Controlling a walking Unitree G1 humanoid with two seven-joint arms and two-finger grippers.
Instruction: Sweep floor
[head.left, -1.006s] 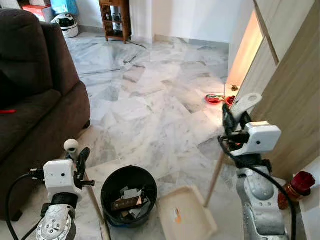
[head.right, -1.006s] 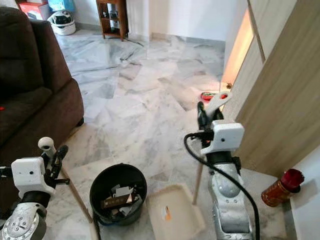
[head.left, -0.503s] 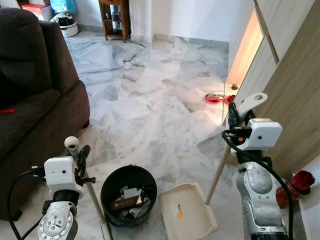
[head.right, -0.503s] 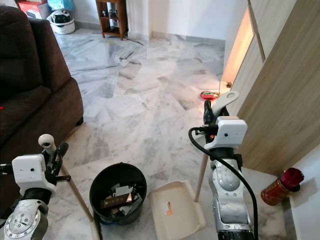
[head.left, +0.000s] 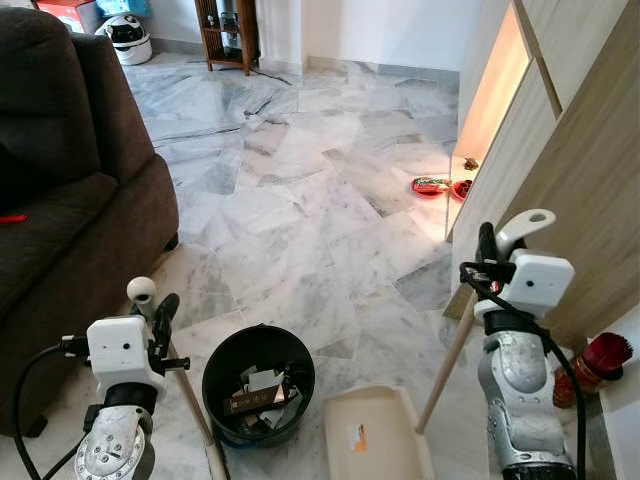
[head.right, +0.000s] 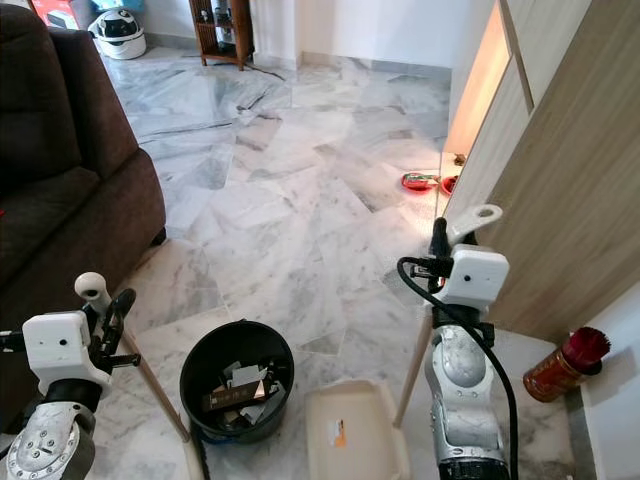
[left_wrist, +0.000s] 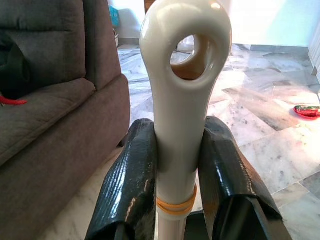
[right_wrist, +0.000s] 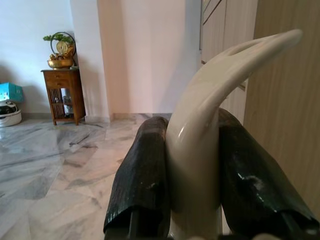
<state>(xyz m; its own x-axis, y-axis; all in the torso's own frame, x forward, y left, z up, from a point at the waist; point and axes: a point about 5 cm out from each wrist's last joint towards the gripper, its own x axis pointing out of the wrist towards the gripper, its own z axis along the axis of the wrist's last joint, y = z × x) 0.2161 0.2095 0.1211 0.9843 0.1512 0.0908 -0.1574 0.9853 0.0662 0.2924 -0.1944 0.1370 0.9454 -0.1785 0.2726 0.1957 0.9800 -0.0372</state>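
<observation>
My left gripper is shut on the cream top of a broom handle, whose wooden stick slants down beside a black bin holding paper scraps. In the left wrist view both black fingers clamp the ring-topped handle. My right gripper is shut on the curved cream handle of a dustpan; its stick runs down to the cream pan on the marble floor right of the bin. The right wrist view shows the fingers pressing that handle.
A brown sofa fills the left side. A wooden cabinet wall stands close on the right, with a red-topped bottle at its foot. Red bowls lie by the lit gap. A helmet and a wooden shelf stand far back.
My right gripper has moved right and lower toward the cabinet wall, taking the dustpan handle along; the pan has slid nearer to me. The left arm and broom have stayed put.
</observation>
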